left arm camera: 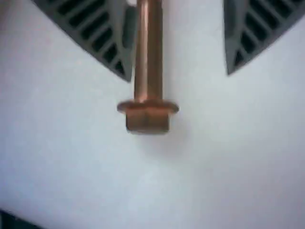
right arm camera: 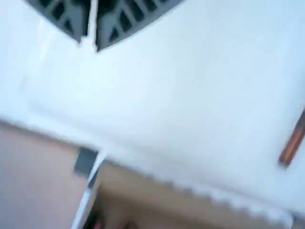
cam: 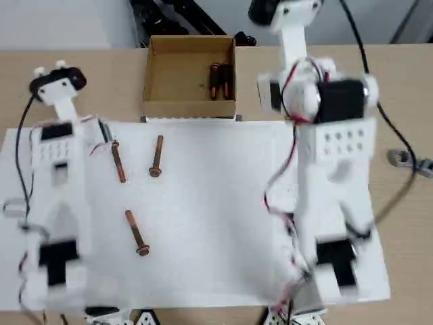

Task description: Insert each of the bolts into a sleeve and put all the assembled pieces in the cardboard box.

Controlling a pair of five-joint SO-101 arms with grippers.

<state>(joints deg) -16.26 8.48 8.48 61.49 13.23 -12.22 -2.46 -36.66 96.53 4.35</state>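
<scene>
Centre the wide-open, empty left end effector (left arm camera: 177,75) over the bolt (left arm camera: 147,71) lying at ten o'clock on the white sheet (cam: 216,203), just beside one finger. Close squarely mid-shaft. Leave the right end effector (right arm camera: 90,43), pinched shut and empty, clear.

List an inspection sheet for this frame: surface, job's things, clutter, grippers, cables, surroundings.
Surface: wooden table under a white sheet.
Job's things: three bolts loose on the sheet; cardboard box holding dark pieces.
Clutter: small metal part on the table's right side.
Grippers: left gripper open, astride one bolt; right gripper shut, above the sheet's edge.
Cables: black cable by the left arm; red and white wires on the right arm.
Surroundings: dark equipment behind the table.
</scene>
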